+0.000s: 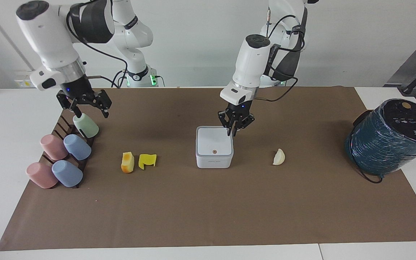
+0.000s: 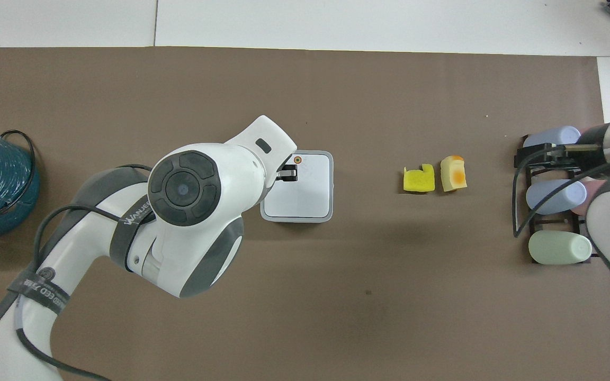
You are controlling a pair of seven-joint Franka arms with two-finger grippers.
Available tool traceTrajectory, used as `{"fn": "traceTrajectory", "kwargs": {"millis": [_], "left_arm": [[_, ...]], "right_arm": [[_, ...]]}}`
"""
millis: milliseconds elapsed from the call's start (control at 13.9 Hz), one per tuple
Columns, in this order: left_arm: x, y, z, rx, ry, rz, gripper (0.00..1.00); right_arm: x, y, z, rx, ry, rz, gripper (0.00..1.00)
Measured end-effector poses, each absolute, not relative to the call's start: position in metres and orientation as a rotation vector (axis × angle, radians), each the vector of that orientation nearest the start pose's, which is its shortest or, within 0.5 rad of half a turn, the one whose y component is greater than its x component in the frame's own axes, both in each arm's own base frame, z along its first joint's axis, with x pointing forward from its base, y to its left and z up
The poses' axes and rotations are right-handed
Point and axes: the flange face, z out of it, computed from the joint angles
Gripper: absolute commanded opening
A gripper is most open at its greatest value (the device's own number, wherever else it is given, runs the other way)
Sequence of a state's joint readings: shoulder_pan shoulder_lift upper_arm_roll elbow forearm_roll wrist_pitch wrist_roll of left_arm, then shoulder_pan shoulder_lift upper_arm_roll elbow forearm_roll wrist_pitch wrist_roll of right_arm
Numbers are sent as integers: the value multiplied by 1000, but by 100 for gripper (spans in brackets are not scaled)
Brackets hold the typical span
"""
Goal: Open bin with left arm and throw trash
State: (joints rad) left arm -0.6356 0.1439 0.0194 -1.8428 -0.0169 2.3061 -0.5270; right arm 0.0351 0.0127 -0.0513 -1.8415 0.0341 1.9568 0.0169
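The bin [image 1: 214, 147] is a small white square box with its flat lid down, in the middle of the brown mat. My left gripper [image 1: 231, 133] is shut with nothing in it, its tips pointing down just over the lid's edge toward the left arm's end; in the overhead view the left gripper [image 2: 287, 173] sits over the bin [image 2: 307, 193]. Trash lies on the mat: a cream wedge [image 1: 278, 157] beside the bin, and an orange-yellow chunk [image 1: 127, 162] and a yellow wavy piece [image 1: 147, 160] toward the right arm's end. My right gripper [image 1: 89, 111] hangs open over the rack's blue cups.
A dark rack [image 1: 60, 124] holds several pastel cups lying on their sides at the right arm's end. A big teal wrapped cylinder [image 1: 388, 139] with a black cable stands at the left arm's end. The left arm hides the wedge in the overhead view.
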Motion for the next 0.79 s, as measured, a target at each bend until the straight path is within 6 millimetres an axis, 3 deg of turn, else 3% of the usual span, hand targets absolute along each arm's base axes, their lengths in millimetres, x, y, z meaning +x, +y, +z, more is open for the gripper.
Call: {"fn": "traceTrajectory", "kwargs": {"millis": [144, 287, 503, 575, 647, 719, 790], "left_arm": [[507, -379, 473, -3306, 170, -477, 0], [515, -391, 452, -3321, 181, -549, 0], [534, -396, 408, -3328, 164, -630, 0], [535, -397, 405, -3330, 161, -640, 0], [535, -397, 406, -3329, 162, -630, 0], [534, -397, 406, -3328, 163, -622, 0], [534, -397, 408, -3326, 163, -612, 0]], "right_arm": [[599, -5, 472, -3113, 27, -136, 100], [616, 4, 428, -3117, -63, -146, 100], [628, 34, 375, -3118, -152, -154, 100], [628, 44, 362, -3117, -174, -151, 97], [627, 51, 348, -3117, -196, -150, 90], [625, 55, 338, -3116, -218, -155, 74], [623, 57, 329, -3115, -245, -165, 48]]}}
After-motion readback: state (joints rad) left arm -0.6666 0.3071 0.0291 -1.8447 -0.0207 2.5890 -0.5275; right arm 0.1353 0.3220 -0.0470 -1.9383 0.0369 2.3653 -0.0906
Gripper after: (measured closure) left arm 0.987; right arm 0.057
